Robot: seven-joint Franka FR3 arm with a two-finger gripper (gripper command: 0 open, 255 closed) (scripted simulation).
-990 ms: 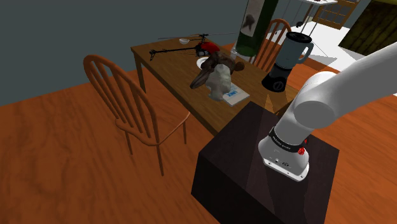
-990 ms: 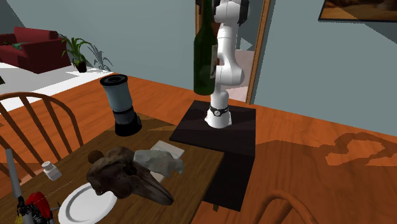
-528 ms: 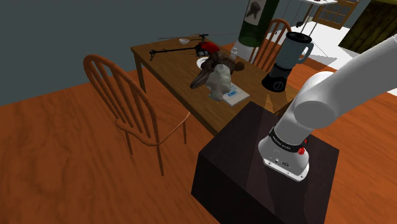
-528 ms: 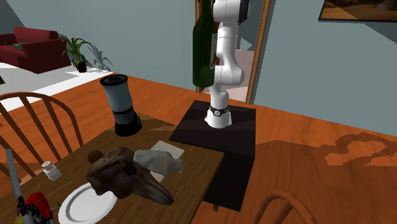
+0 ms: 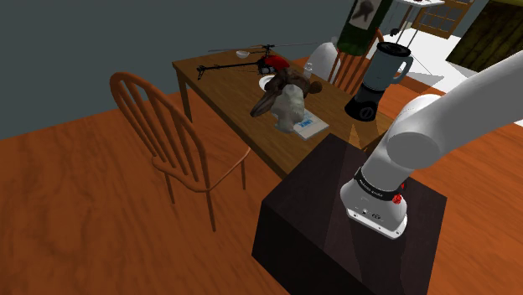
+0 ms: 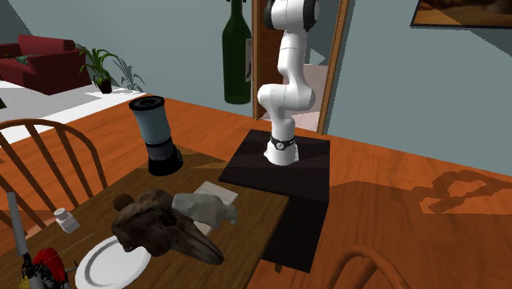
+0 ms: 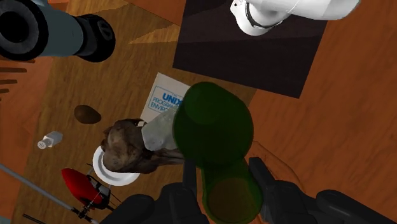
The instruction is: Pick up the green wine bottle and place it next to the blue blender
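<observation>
- the worktop is wooden and crowded in the middle: a skull, a plate and a booklet; I judge the bare wood beside the blender the easy landing spot
- the arm stands tall over its stand, wrist carried high
- the bottle is dark green and hangs upright in the air, high above the worktop; its long axis is vertical and in line with the claw, so in the wrist view I look down its length
- the blender, a blue-grey jar on a black base, sits near the worktop's edge, well below the bottle and to the second exterior view's left of it; as I read it, the coming move is a carry across, then a straight descent
- the claw is pinching the bottle, a finger on either side
</observation>
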